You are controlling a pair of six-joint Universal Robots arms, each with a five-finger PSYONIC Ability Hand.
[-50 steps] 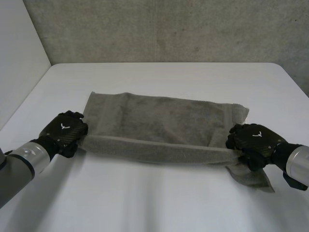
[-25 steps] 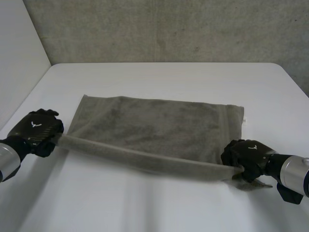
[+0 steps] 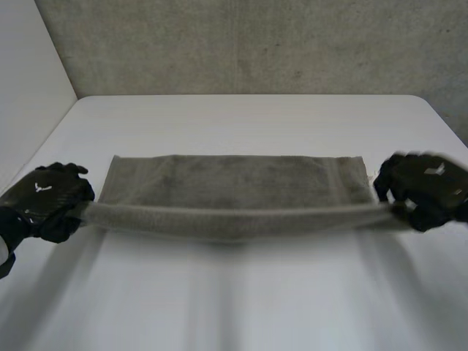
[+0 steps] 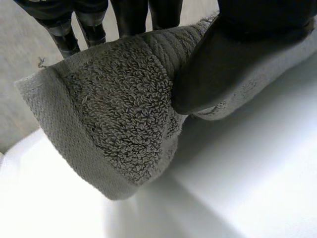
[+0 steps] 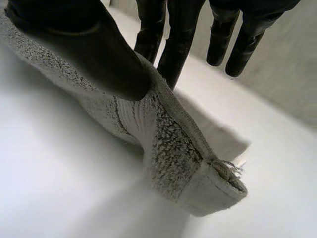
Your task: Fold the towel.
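1. the towel lies across the middle of the table, its long axis running from the table's left side to its right. its far part rests on the table, and its near long edge is lifted and drawn taut.
2. your left hand is over the table's left side, closed on the near left corner. its thumb clamps the terry against the fingers.
3. your right hand is over the table's right side, pinching the near right corner the same way, thumb against fingers.
4. the relation that matters: the free long edge lies straight beyond both hands, toward the table's far edge, and runs parallel to the held edge. neither hand is nearer to it, so i'd judge both should go forward together and level.
5. against half a second ago, the right hand has risen and swung out toward the table's right side. the held edge sloped down to that hand then and is level now. the far edge was skewed then and now sits square to the table's far edge. the left hand has barely shifted.
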